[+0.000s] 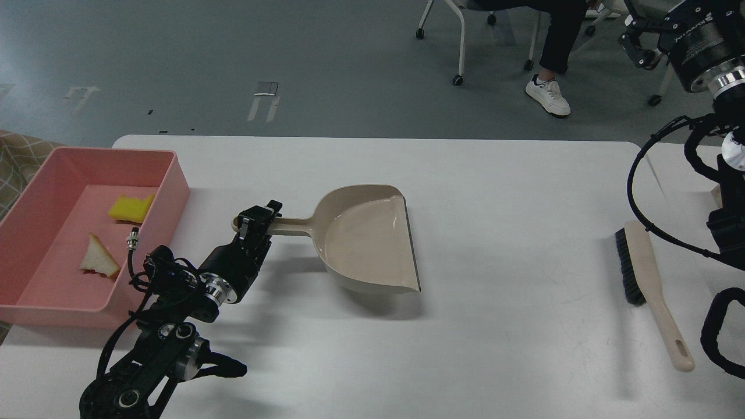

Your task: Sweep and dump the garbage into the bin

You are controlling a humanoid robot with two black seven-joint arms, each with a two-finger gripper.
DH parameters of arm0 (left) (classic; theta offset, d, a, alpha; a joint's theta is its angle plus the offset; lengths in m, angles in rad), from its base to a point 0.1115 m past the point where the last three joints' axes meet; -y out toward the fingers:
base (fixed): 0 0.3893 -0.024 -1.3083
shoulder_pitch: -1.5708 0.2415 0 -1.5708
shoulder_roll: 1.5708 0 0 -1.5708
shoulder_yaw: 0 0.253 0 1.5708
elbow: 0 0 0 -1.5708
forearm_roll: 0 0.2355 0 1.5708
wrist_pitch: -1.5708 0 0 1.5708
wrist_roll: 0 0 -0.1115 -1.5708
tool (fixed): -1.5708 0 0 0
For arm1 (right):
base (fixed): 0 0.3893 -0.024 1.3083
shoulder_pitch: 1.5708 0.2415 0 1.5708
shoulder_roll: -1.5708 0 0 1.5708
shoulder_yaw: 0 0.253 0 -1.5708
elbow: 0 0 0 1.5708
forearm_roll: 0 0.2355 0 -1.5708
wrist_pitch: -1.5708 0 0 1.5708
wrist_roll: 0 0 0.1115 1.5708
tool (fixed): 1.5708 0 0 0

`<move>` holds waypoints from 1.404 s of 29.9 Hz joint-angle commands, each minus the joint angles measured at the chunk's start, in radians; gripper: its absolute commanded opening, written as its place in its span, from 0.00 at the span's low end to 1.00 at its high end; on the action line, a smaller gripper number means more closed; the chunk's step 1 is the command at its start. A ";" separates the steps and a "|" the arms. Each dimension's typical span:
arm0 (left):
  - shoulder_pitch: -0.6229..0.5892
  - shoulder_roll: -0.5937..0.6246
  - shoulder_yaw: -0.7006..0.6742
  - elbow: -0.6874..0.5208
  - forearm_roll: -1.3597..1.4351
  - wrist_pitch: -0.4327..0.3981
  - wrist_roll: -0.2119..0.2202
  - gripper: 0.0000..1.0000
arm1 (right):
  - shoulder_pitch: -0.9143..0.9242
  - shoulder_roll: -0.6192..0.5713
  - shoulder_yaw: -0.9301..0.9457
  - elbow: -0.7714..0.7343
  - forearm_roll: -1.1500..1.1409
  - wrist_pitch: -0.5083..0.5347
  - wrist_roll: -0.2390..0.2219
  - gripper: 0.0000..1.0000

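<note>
The pink bin point(176, 185) stands at the table's left edge. Inside it lie the garbage scraps: the yellow sponge piece point(131, 208) and the off-white strip point(99, 263). My left gripper point(259, 220) is shut on the handle of the beige dustpan point(366, 238), which is empty, to the right of the bin, with its open lip facing right. It is level and at or just above the tabletop. My right arm rises at the right edge. Its gripper point(638, 42) is high at the top right, dark and partly cut off.
The beige brush point(643, 265) with black bristles lies on the table at the right, handle toward me, just left of my right arm's cables. Beyond the table are a seated person's legs point(550, 52) and chair wheels.
</note>
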 commanded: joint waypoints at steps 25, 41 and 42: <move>-0.020 0.010 0.008 0.000 0.001 -0.001 0.006 0.63 | -0.014 0.000 0.000 0.001 0.003 0.000 0.000 1.00; -0.017 0.100 0.009 0.000 -0.013 -0.004 0.008 0.74 | -0.015 0.000 0.000 0.001 0.003 0.000 0.000 1.00; -0.017 0.105 0.009 0.000 -0.013 -0.004 0.009 0.75 | -0.015 0.000 0.001 0.001 0.003 0.000 0.000 1.00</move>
